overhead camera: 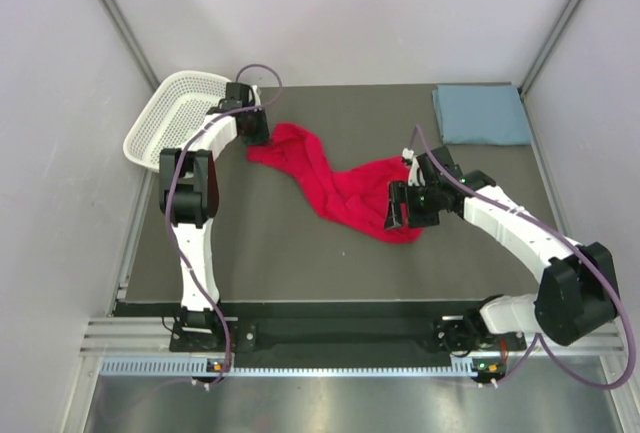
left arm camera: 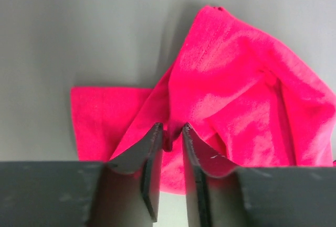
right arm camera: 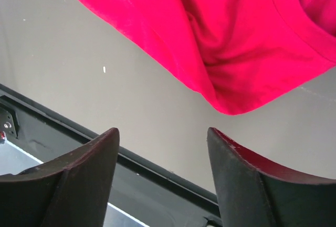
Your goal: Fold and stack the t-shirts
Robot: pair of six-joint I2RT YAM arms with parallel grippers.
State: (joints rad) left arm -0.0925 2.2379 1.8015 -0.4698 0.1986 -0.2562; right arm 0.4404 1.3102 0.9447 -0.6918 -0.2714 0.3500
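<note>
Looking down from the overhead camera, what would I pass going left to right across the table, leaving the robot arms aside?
white mesh basket → red t-shirt → blue-grey t-shirt

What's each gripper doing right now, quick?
Left gripper: closed, pinching a fold of the red t-shirt.
Right gripper: open, holding nothing.

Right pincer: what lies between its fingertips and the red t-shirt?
Only bare grey table lies there. The right pincer stands open and apart from the red t-shirt, whose hem ends just beyond the fingertips. The right wrist view shows this.
</note>
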